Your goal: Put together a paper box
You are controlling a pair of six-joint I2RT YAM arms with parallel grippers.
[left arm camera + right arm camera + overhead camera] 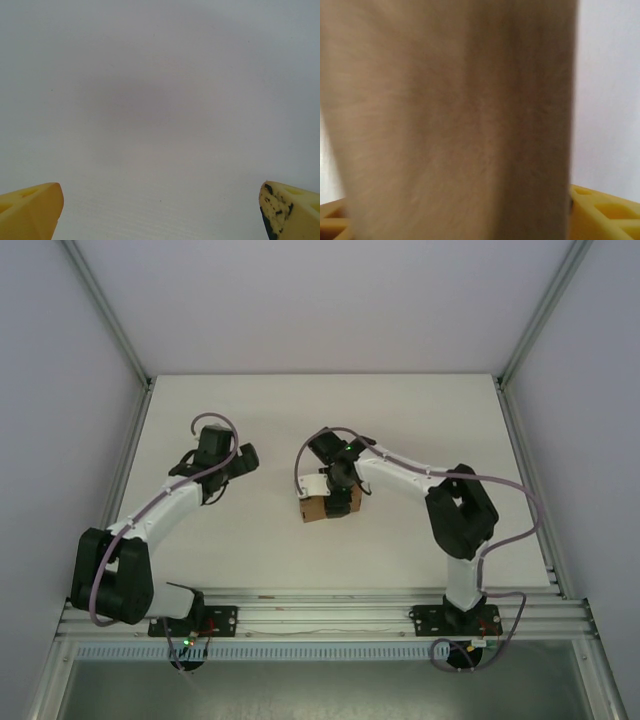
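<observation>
The paper box (328,505) is a small brown cardboard box standing on the white table (260,420) at the centre. My right gripper (340,480) hangs over its back edge. In the right wrist view the blurred brown cardboard (455,120) stands very close between the yellow fingers (605,210), which are spread wide on either side of it. I cannot tell if they press on it. My left gripper (243,458) hovers well to the left of the box, with its yellow fingertips (30,210) far apart over bare table and nothing between them.
Grey enclosure walls with metal corner posts (110,320) ring the table. An aluminium rail (330,615) carrying both arm bases runs along the near edge. Cables loop above each arm.
</observation>
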